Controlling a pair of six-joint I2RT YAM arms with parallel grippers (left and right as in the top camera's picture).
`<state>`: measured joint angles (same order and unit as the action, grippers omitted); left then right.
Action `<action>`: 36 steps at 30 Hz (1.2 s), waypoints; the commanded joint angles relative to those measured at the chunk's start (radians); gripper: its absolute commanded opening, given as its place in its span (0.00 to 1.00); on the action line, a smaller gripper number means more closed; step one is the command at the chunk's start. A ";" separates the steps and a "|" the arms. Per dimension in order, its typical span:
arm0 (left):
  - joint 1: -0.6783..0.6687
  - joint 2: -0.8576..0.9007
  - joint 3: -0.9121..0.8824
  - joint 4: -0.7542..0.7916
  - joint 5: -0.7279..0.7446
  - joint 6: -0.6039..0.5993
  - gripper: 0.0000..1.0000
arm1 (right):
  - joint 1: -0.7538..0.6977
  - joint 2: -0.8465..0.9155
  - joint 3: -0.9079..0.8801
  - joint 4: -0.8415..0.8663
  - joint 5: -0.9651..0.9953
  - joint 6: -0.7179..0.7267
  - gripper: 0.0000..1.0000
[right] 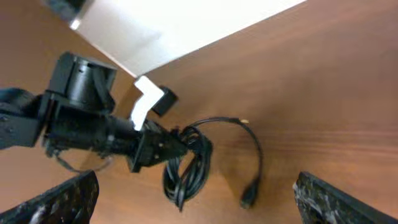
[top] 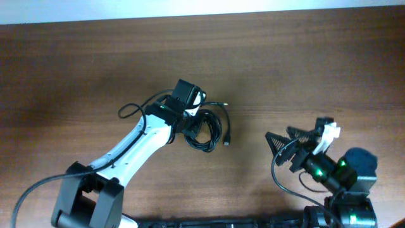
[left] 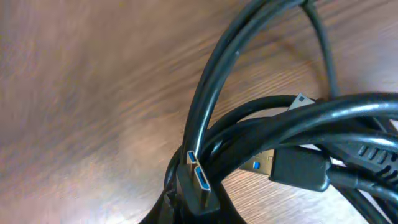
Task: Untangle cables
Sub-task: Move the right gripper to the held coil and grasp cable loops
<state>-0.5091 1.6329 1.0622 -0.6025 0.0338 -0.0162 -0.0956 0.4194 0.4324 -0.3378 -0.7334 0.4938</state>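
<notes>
The cables (top: pixel 207 132) hang from my left gripper as a bundle of black loops above the table's middle, with one strand curving right to a plug end (top: pixel 226 142). My left gripper (top: pixel 190 124) is raised off the table at the bundle's left side and looks shut on it; the right wrist view shows its tip (right: pixel 157 149) in the cables (right: pixel 186 173). The left wrist view is filled with the cables (left: pixel 261 121) and a blue-tongued plug (left: pixel 200 179). My right gripper (top: pixel 283 147) is open and empty to the right of the bundle, its fingers wide apart (right: pixel 199 200).
Brown wooden table (top: pixel 76 69) all around. A thin wire of the left arm (top: pixel 130 111) loops out left of the bundle. A white wall edge (right: pixel 186 25) runs along the table's far side.
</notes>
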 commanded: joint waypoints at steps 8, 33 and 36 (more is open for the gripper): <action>0.002 -0.146 0.007 0.079 0.278 0.150 0.00 | 0.044 0.240 0.022 0.116 -0.201 0.069 0.84; 0.002 -0.145 0.007 0.049 0.330 0.148 0.00 | 0.399 0.864 0.023 0.775 -0.103 0.272 0.32; 0.002 -0.145 0.007 0.049 0.349 0.137 0.00 | 0.464 0.864 0.023 0.801 -0.063 0.275 0.04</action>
<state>-0.5072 1.5070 1.0622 -0.5636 0.3260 0.1204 0.3138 1.2804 0.4435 0.4366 -0.8005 0.7712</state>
